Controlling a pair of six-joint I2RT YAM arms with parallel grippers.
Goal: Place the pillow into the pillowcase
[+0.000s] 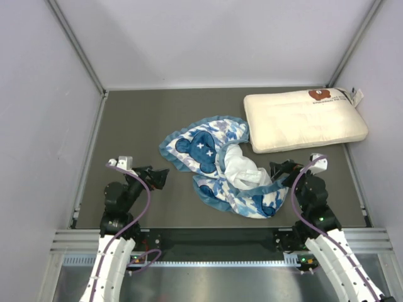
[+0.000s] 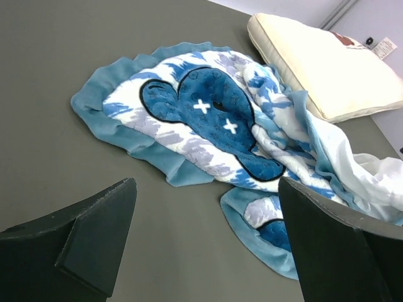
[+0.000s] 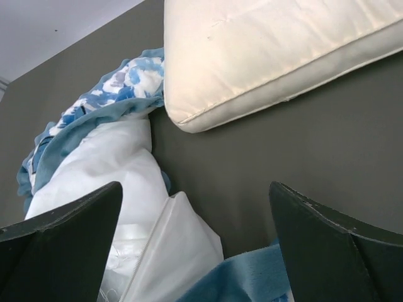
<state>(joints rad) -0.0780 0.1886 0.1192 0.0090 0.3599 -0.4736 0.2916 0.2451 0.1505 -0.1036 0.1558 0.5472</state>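
The cream pillow (image 1: 304,119) lies flat at the back right, bear logo at its far right end; it also shows in the left wrist view (image 2: 327,63) and the right wrist view (image 3: 264,50). The blue-and-white pillowcase (image 1: 217,163) lies crumpled in the middle, its white inside (image 1: 242,168) turned out, with a zipper edge in the right wrist view (image 3: 151,233). It also shows in the left wrist view (image 2: 208,116). My left gripper (image 1: 158,177) is open and empty, left of the case. My right gripper (image 1: 280,171) is open and empty at the case's right edge.
The dark grey table (image 1: 132,126) is closed in by pale walls on the left, back and right. A metal rail (image 1: 214,239) runs along the near edge by the arm bases.
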